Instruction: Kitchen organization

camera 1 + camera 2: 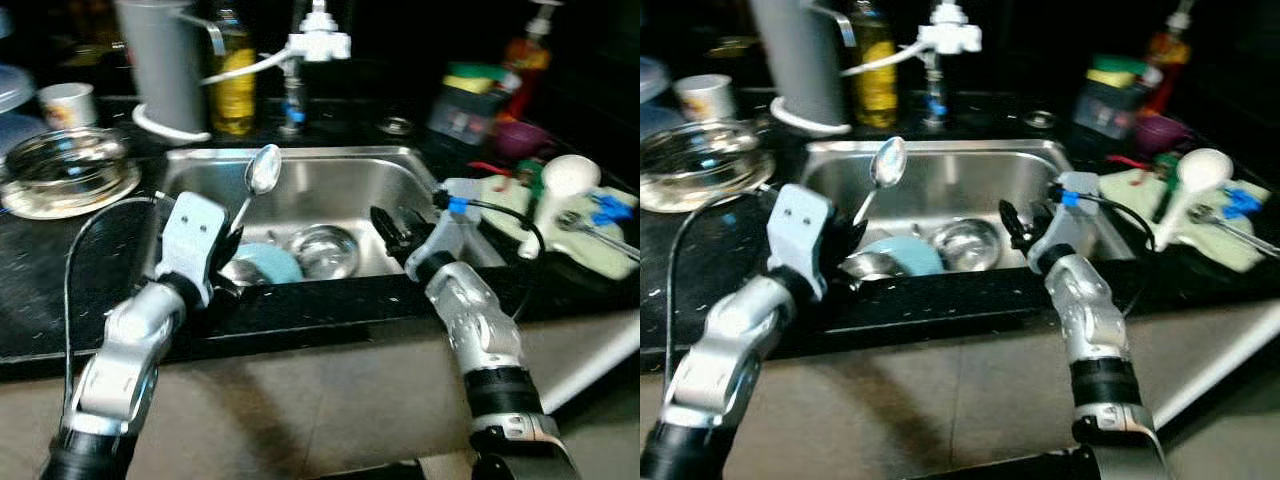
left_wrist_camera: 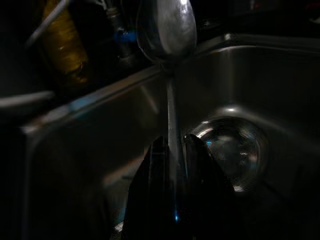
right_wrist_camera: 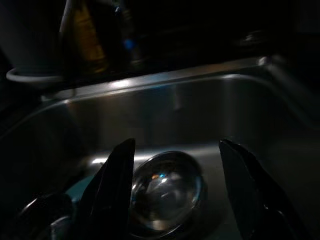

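My left gripper [image 1: 232, 243] is shut on the handle of a metal spoon [image 1: 262, 168], holding it upright above the left part of the steel sink [image 1: 400, 170]; the spoon's bowl [image 2: 167, 27] points up. In the sink lie a small steel bowl [image 1: 325, 250], a light blue dish [image 1: 270, 265] and another metal piece at the near left. My right gripper [image 1: 388, 228] stands open over the sink's right front edge, with the steel bowl [image 3: 167, 192] ahead of it and to the left.
A glass bowl [image 1: 65, 165] on a plate sits on the black counter at left, with a grey jug [image 1: 165, 65], an oil bottle [image 1: 233, 80] and a tap [image 1: 318, 45] behind the sink. A drying mat with a white ladle [image 1: 560, 190] lies at right.
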You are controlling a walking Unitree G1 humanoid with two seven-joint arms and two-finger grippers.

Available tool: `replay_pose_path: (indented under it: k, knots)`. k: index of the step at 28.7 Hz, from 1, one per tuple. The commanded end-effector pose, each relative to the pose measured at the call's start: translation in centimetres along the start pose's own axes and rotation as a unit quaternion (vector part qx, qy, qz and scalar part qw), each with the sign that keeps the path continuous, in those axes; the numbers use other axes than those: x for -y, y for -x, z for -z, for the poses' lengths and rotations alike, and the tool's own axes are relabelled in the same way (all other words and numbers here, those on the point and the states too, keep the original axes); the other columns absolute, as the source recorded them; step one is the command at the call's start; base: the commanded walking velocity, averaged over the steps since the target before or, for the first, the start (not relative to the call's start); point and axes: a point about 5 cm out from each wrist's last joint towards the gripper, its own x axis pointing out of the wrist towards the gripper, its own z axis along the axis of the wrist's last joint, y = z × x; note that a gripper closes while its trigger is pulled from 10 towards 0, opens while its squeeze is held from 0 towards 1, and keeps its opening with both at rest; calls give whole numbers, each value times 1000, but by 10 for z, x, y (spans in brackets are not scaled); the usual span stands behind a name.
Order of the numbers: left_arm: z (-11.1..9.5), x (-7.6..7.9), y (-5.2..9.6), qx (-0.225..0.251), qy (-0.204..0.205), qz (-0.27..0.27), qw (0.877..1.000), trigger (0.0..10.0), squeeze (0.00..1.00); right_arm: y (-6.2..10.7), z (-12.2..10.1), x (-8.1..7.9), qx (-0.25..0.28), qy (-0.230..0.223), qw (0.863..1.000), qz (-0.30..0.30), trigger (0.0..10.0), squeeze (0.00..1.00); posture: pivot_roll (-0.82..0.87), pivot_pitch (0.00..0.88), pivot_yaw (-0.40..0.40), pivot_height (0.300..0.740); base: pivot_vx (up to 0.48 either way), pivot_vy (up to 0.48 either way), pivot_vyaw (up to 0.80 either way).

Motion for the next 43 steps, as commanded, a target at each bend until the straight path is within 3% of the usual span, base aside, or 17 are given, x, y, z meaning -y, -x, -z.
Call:
replay_pose_path:
  k: [1,2,3,4,7,9,13,15,16,20,25,26,27,30,36,43]
  knots:
    - [10,-7,-3,-35,-19,-9,999,10000,0,1,-2,-5,8,0,1000,-16,10000,0,62,0,-76,740,0,0,0]
    - [16,-9,-6,-60,-37,-5,997,10000,0,2,-1,-5,5,2,1000,-18,10000,0,62,0,-76,740,0,0,0]
    - [31,-14,-11,-121,-90,12,988,10000,0,4,-1,-6,0,5,1000,-22,10000,0,60,0,-76,740,0,0,0]
    - [31,-14,-11,-121,-90,12,988,10000,0,4,-1,-6,0,5,1000,-22,10000,0,60,0,-76,740,0,0,0]
    - [48,-15,-12,-179,-141,48,972,10000,0,6,-1,-7,-3,7,1000,-23,10000,0,54,0,-73,740,0,0,0]
    - [60,-13,-11,-222,-175,85,955,10000,0,8,-2,-7,-3,8,1000,-24,10000,0,54,0,-73,740,0,0,0]
    - [69,-9,-12,-238,-171,110,950,10000,0,11,-4,-8,-2,11,1000,-27,10000,0,37,0,-62,740,0,0,0]
    - [70,-8,-12,-239,-166,114,950,10000,55,11,-4,-9,-2,11,1000,-27,10000,0,37,0,-62,740,0,0,0]
    - [70,-4,-14,-233,-149,122,953,10000,1000,13,-4,-8,-3,13,1000,-26,10000,0,35,0,-60,740,0,0,0]
    - [64,-2,-18,-214,-124,116,962,10000,1000,14,-4,-8,-4,13,1000,-25,10000,0,34,0,-60,740,0,0,0]
    - [34,-5,-28,-123,-18,45,991,10000,1000,15,-2,-9,-2,8,1000,-27,10000,0,42,0,-64,740,0,0,0]
    - [24,-4,-29,-86,15,30,996,10000,675,15,-1,-10,0,4,1000,-27,10000,0,48,0,-66,740,0,0,0]
    - [13,-1,-28,-49,55,15,997,10000,0,15,0,-10,3,-1,1000,-22,10000,0,49,0,-66,740,0,0,0]
    - [-2,5,-18,11,106,-19,994,10000,0,17,7,-6,1,-7,1000,13,10000,0,58,0,-73,740,0,0,0]
    - [-3,14,1,28,130,-40,990,10000,0,19,23,0,-27,3,999,47,10000,0,70,0,-79,740,0,0,0]
    - [4,36,26,18,148,-26,989,10000,0,22,32,5,-28,10,998,55,10000,0,93,0,-90,740,-71,0,0]
